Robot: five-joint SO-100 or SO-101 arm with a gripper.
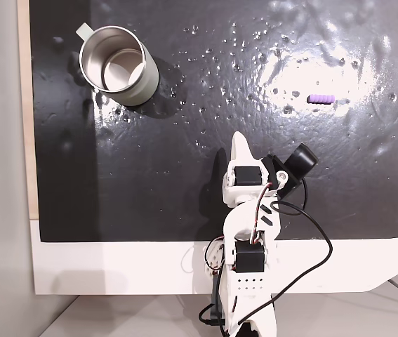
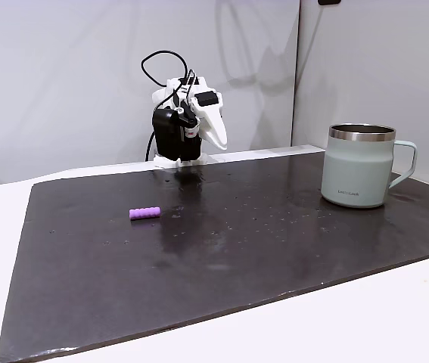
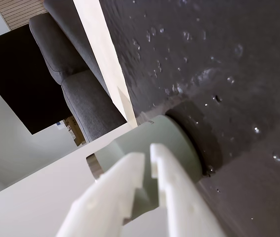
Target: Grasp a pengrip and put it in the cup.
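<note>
The white table point(image 1: 114, 270) carries a large black mat point(image 1: 206, 203) whose glossy surface is dotted with small raised bumps and glare patches. In a fixed view from above, the mat runs off the top edge of the picture, so its full extent is cut off.

The white arm point(image 1: 251, 239) stands at the near edge of the mat in that view, folded back on itself, with black cables looping off its side; its base is cut off by the bottom edge. In the fixed view from table level the arm point(image 2: 184, 125) sits at the far side of the mat, in front of a pale wall.

The cup point(image 1: 118, 65) stands upright near the mat's upper left corner in the view from above, its handle tab pointing up-left. From table level the cup point(image 2: 362, 166) is on the right, handle turned right. In the wrist view the cup point(image 3: 179, 143) is partly hidden behind the fingers point(image 3: 169, 168).

The gripper point(image 3: 146, 154) holds nothing; its white fingers lie close together with only a thin slit between their tips.

The pengrip point(image 1: 321, 99) lies on its side on the mat, well apart from the cup and from the arm. From table level the pengrip point(image 2: 144, 213) lies left of centre.
</note>
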